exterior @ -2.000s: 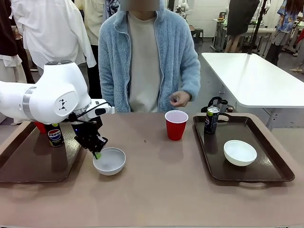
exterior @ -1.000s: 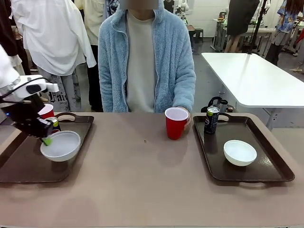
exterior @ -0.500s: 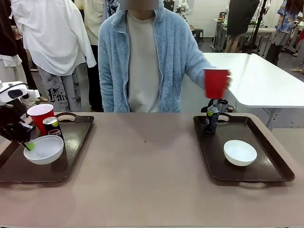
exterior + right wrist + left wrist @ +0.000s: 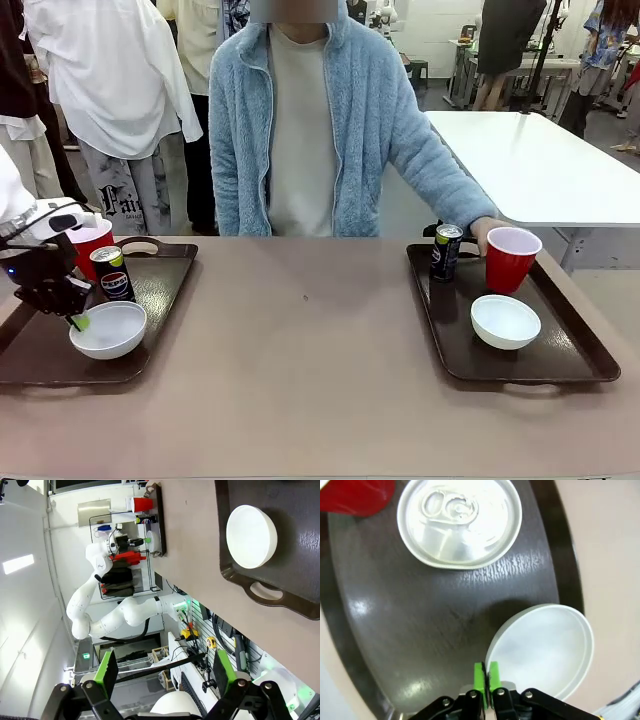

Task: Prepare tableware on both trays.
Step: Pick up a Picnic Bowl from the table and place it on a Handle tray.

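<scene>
Left end effector is clamped on rim of white bowl over left tray, can just beyond; right end effector is held wide.

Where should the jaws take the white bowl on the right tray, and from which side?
Grip the rim of the white bowl from above, one finger inside and one outside. It sits upright and open, and its near edge is clear of the can and red cup.

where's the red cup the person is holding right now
In the front view the red cup is on the right tray near its far edge, the person's hand behind it, with the black can to its left and the white bowl just in front.
</scene>
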You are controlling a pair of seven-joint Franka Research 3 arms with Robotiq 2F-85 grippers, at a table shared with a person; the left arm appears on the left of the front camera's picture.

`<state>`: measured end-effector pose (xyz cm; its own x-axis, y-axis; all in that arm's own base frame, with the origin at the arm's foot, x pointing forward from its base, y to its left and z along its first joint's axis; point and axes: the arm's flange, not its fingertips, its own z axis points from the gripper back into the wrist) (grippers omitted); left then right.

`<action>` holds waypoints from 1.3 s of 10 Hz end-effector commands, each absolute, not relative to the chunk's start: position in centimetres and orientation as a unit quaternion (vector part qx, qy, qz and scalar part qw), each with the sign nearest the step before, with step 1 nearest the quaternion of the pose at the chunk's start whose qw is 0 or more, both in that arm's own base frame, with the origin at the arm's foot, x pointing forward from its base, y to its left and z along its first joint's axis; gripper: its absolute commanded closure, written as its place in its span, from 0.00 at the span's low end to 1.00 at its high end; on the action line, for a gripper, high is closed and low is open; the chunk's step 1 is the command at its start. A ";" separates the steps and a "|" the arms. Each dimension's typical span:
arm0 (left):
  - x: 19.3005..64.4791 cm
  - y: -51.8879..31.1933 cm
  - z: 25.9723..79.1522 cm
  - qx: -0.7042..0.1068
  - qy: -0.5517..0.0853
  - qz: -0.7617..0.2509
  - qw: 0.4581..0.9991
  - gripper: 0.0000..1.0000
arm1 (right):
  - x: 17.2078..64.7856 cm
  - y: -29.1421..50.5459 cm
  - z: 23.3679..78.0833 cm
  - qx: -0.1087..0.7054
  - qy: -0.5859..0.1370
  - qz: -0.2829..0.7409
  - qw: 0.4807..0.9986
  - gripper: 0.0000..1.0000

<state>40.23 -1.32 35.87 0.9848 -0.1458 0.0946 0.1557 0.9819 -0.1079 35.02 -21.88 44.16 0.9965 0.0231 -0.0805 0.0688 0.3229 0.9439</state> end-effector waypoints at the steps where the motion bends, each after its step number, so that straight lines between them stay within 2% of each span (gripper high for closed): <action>1: 37.2 -1.7 33.8 -0.048 -0.052 -0.060 0.996 1.00 | 34.9 -21.8 44.2 0.576 0.040 -0.012 0.816 0.00; 2: 37.6 -1.6 33.7 -0.048 -0.051 -0.061 0.996 1.00 | 34.9 -21.8 44.2 0.576 0.040 -0.012 0.816 0.00; 3: 37.4 -1.6 33.8 -0.051 -0.051 -0.065 0.995 0.47 | 34.9 -21.8 44.2 0.576 0.040 -0.012 0.816 0.00; 4: 37.3 -1.4 34.3 -0.054 -0.052 -0.068 0.995 0.39 | 34.9 -21.8 44.2 0.576 0.040 -0.012 0.816 0.00; 5: 37.0 -1.2 34.8 -0.057 -0.056 -0.070 0.994 0.00 | 34.9 -21.8 44.2 0.576 0.040 -0.012 0.816 0.00; 6: 36.7 -0.8 36.0 -0.060 -0.064 -0.071 0.994 0.00 | 34.9 -21.8 44.2 0.576 0.040 -0.012 0.816 0.00; 7: 36.2 -0.4 37.2 -0.071 -0.072 -0.077 0.992 0.26 | 34.9 -21.8 44.2 0.576 0.040 -0.012 0.816 0.00; 10: 34.6 0.9 41.8 -0.106 -0.105 -0.097 0.984 0.00 | 34.9 -21.8 44.2 0.576 0.040 -0.012 0.816 0.00; 12: 33.9 1.7 44.0 -0.116 -0.124 -0.098 0.981 0.00 | 34.9 -21.8 44.2 0.576 0.040 -0.012 0.816 0.00; 13: 33.5 2.1 45.0 -0.117 -0.134 -0.098 0.979 0.09 | 34.9 -21.8 44.2 0.576 0.040 -0.012 0.816 0.00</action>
<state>36.46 1.59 46.46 0.9541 -0.1442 0.2624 0.1960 0.9632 -0.1836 35.02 -21.88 44.15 0.9965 0.0232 -0.0807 0.0690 0.3229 0.9439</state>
